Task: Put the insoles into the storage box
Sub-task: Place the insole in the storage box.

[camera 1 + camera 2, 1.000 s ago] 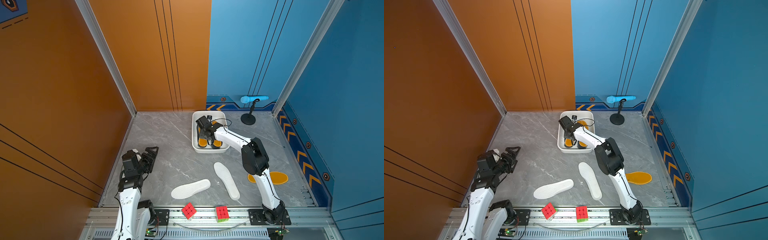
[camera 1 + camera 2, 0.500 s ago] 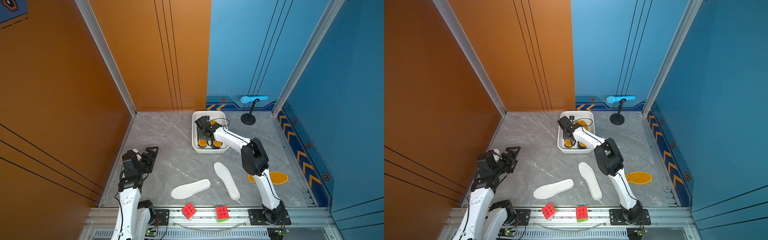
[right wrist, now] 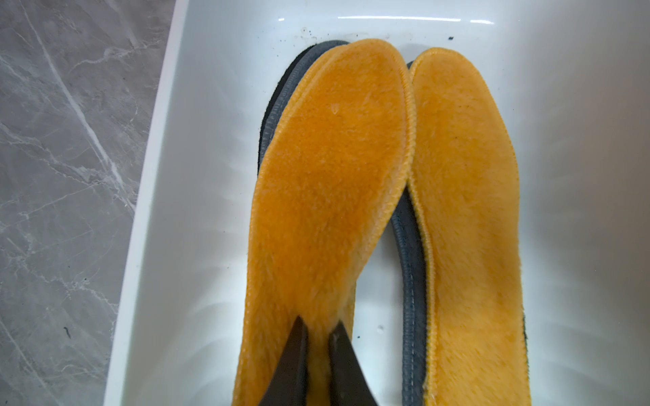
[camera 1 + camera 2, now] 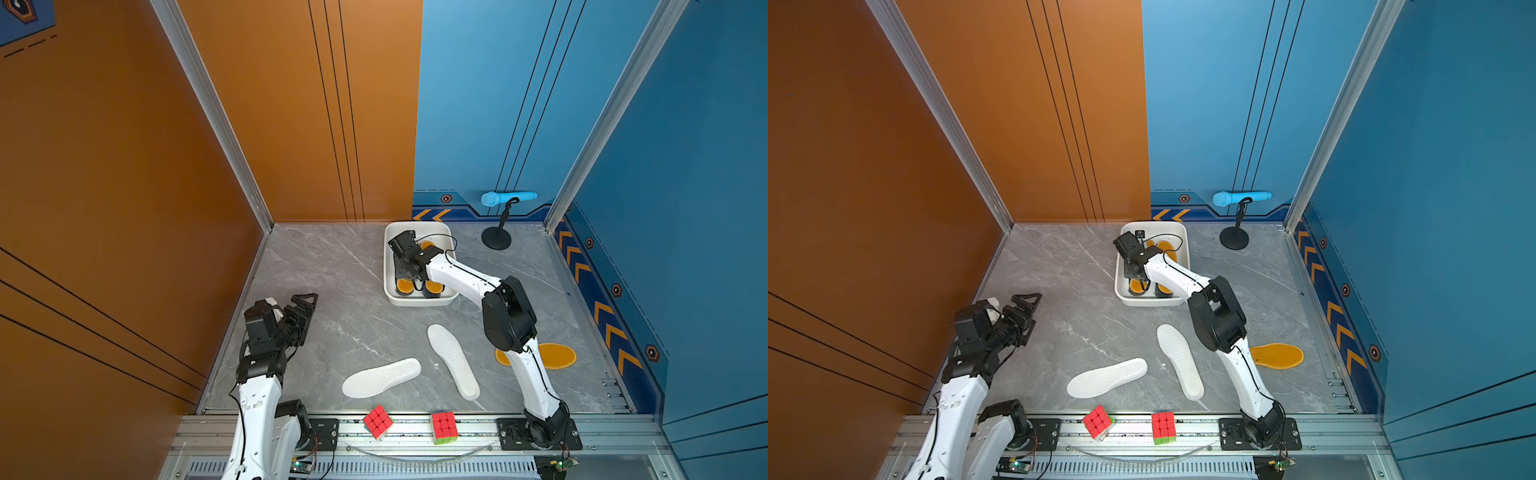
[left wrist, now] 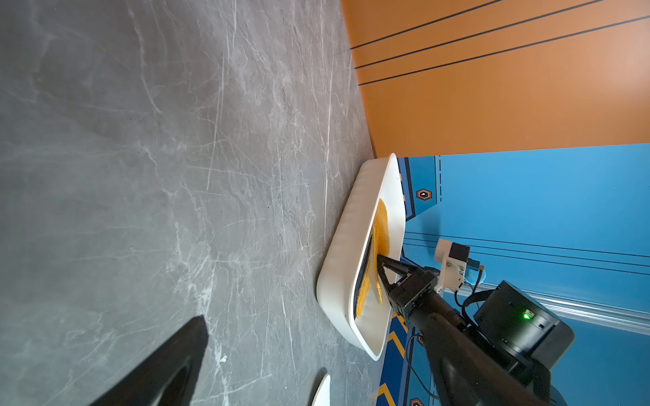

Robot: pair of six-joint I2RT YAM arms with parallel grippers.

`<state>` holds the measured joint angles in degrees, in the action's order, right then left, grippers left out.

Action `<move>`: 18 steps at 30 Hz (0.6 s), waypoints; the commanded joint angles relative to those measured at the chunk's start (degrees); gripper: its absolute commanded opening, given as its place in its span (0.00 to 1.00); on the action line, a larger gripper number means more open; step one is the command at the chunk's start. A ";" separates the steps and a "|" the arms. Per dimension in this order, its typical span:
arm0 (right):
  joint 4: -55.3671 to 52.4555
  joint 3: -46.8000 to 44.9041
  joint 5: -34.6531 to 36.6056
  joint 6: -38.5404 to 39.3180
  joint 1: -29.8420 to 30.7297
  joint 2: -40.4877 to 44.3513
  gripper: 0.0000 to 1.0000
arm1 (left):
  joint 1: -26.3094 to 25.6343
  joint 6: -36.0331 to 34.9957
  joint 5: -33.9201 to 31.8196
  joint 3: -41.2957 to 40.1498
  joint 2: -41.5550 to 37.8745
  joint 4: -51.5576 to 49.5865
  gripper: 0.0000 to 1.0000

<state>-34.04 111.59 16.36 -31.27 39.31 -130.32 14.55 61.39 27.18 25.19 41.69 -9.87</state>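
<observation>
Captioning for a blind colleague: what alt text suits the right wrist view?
Two fuzzy orange insoles lie side by side over dark grey insoles inside a white storage box. The right end effector, tips narrowly parted, sits at the middle of one; grey marble table shows beside the box.

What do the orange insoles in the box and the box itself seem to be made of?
The orange insoles: plush fabric, probably fleece; matte fuzzy pile, stitched edge. The storage box: likely hard plastic; smooth, glossy white, with light reflections on its walls.
</observation>
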 commanded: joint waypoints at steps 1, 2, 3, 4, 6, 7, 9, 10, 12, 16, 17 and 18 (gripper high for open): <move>-1.47 2.17 1.04 0.76 -0.37 -1.60 0.15 | -0.24 0.03 0.62 0.12 -0.16 0.82 0.97; -1.54 2.23 1.03 0.77 -0.37 -1.60 0.16 | -0.31 0.01 0.76 0.10 -0.12 0.90 0.98; -1.54 2.31 0.97 0.77 -0.45 -1.69 0.16 | -0.22 -0.03 0.72 -0.01 -0.04 0.99 0.98; -1.55 2.45 0.77 0.92 -0.54 -1.77 0.16 | -0.25 -0.04 0.73 -0.03 0.01 0.99 0.98; -1.64 2.66 0.86 1.03 -0.68 -1.86 0.16 | -0.31 -0.06 0.71 -0.05 0.06 1.08 0.98; -1.73 2.67 0.82 0.97 -0.73 -1.96 0.16 | -0.29 -0.08 0.74 -0.13 0.10 1.08 0.98; -1.73 2.67 0.61 0.68 -0.90 -2.00 0.16 | -0.30 -0.13 0.64 -0.06 0.18 1.08 0.98; -1.73 2.76 0.60 0.68 -0.99 -2.13 0.16 | -0.29 -0.14 0.64 -0.07 0.18 1.16 0.98; -1.73 2.82 0.46 0.73 -1.08 -2.30 0.15 | -0.31 -0.28 0.63 -0.16 0.30 1.17 0.98; -1.82 2.75 0.31 0.68 -1.17 -2.70 0.16 | -0.23 -0.26 0.61 -0.19 0.39 1.26 0.98; -1.82 2.76 0.33 0.72 -1.17 -2.86 0.16 | -0.26 -0.28 0.62 -0.16 0.42 1.26 0.98; -1.82 2.79 0.24 0.60 -1.17 -2.99 0.16 | -0.26 -0.27 0.64 -0.15 0.38 1.26 0.98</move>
<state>-34.09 113.21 16.32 -31.27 38.33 -132.29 14.55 61.39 27.18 25.19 42.02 -9.67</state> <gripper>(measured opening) 0.160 0.976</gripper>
